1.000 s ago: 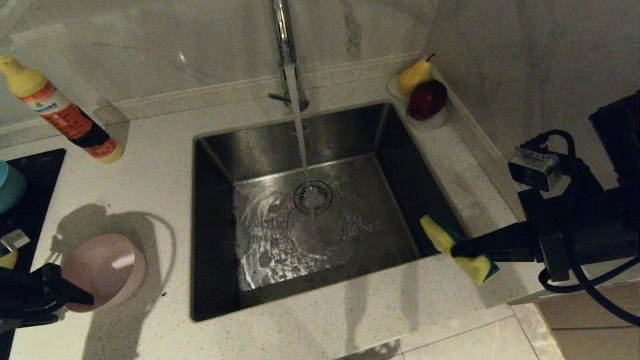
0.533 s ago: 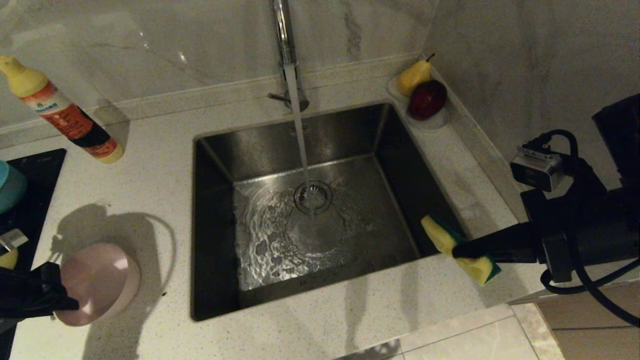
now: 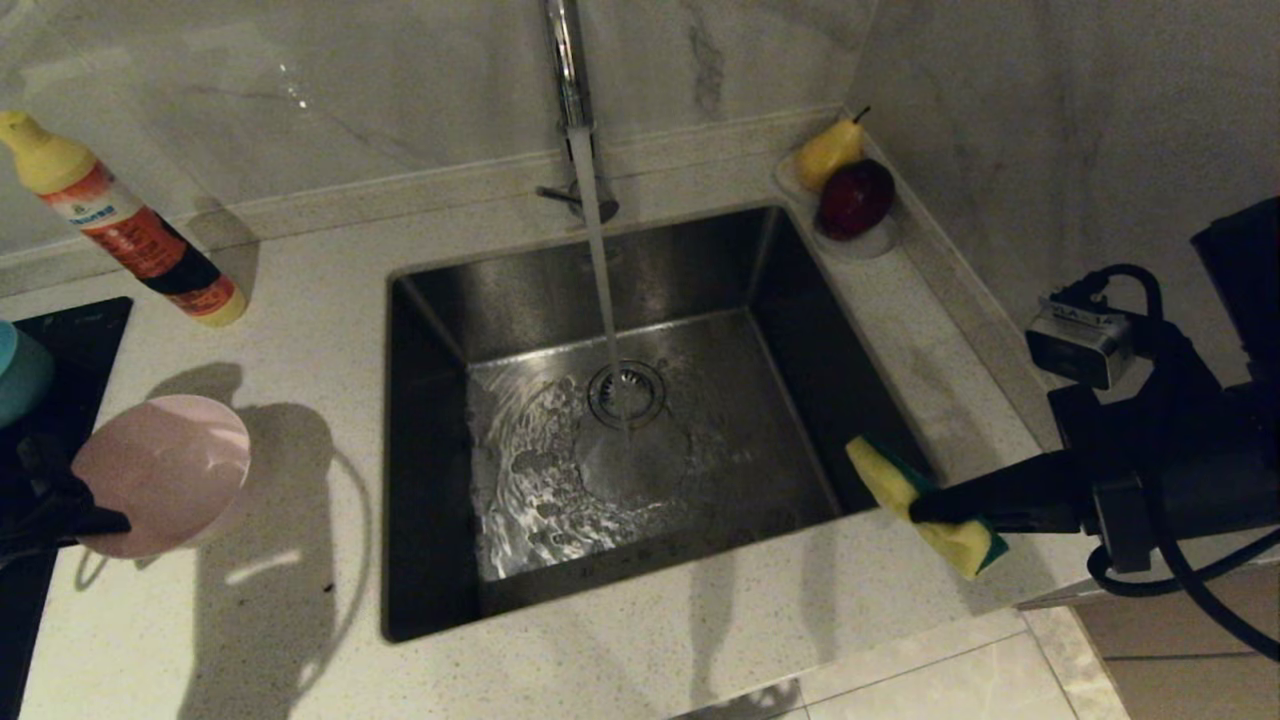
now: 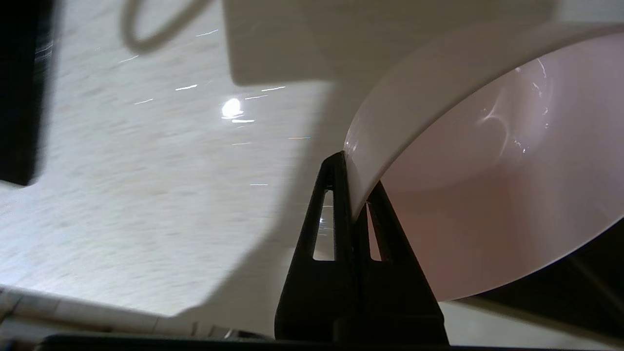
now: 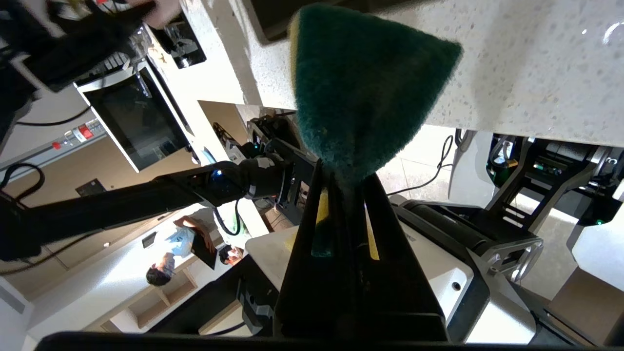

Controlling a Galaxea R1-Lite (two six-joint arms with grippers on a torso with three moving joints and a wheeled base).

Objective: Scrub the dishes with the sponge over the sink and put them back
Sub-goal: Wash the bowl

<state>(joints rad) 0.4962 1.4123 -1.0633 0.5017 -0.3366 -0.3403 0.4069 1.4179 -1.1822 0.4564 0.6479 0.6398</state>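
My left gripper [image 3: 100, 520] is shut on the rim of the pink bowl [image 3: 165, 470], which hangs tilted above the counter left of the sink [image 3: 430, 290]. In the left wrist view the two black fingers [image 4: 336, 195] pinch the bowl's [image 4: 487, 185] thin wall. My right gripper [image 3: 925, 505] is shut on the yellow and green sponge [image 3: 885, 475], held tilted over the sink's front right corner. The right wrist view shows the sponge's [image 5: 360, 92] dark green face. Water runs from the chrome tap [image 3: 567, 70] onto the drain strainer [image 3: 625, 392]. A light blue bowl [image 3: 18, 372] shows at the far left edge.
An orange and yellow bottle [image 3: 125, 235] stands on the counter at the back left. A pear [image 3: 828, 150] and a red apple [image 3: 855, 197] lie in a white dish at the sink's back right corner. A black hob [image 3: 60, 340] borders the counter's left side.
My left gripper shut on the pink bowl's rim and lifted it off the counter, tipping its opening toward the sink. The right arm with the sponge barely moved.
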